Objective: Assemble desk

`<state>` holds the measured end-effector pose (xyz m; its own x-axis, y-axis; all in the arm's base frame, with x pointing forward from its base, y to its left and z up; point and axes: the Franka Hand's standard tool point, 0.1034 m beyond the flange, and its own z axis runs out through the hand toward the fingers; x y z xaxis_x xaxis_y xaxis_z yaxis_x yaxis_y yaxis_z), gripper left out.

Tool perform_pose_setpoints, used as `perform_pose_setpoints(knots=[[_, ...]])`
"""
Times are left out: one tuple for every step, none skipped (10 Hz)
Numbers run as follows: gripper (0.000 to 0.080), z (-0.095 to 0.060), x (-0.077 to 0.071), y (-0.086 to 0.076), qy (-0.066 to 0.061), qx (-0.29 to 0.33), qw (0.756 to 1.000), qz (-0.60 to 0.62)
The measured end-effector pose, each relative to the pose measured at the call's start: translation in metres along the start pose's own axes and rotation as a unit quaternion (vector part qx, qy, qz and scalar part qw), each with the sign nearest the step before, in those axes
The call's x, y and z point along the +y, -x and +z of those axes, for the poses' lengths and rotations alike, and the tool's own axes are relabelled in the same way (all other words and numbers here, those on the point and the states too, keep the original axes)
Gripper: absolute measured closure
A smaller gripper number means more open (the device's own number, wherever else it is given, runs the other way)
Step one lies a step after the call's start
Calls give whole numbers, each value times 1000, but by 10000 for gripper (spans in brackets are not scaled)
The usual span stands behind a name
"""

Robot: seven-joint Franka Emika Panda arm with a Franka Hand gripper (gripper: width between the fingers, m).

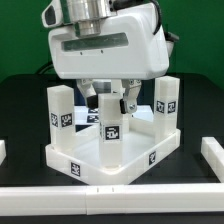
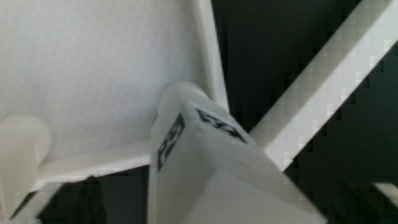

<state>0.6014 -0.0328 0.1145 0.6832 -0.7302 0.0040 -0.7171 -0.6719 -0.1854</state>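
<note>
White rigid plastic suggests a light, stiff, slippery desk (image 1: 112,150), seated on the black counter (image 1: 20,110). The front leg (image 1: 111,128) appears between the open jaws; mid-shaft holds are advised.

The rectangular plastic tabletop panel (image 1: 115,160) is plain white, with black-and-white square tags on its rim. The square-section plastic legs (image 1: 61,118) are white too, each carrying a black-and-white square tag. The flat table surface (image 1: 20,110) is black. The long plastic border rail (image 1: 110,202) is white.
</note>
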Motion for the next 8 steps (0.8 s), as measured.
perform_pose_setpoints(knots=[[151, 0, 0, 0, 0, 0, 1000, -27], [151, 0, -2, 1, 10, 4, 994, -106], [150, -1, -8, 5, 28, 14, 976, -213], [150, 0, -11, 7, 29, 13, 954, -299], [150, 1, -11, 8, 31, 6, 928, -371], [150, 2, -9, 10, 33, 1, 901, -434], [150, 2, -9, 10, 33, 2, 905, -424], [272, 2, -9, 10, 33, 2, 909, -415]])
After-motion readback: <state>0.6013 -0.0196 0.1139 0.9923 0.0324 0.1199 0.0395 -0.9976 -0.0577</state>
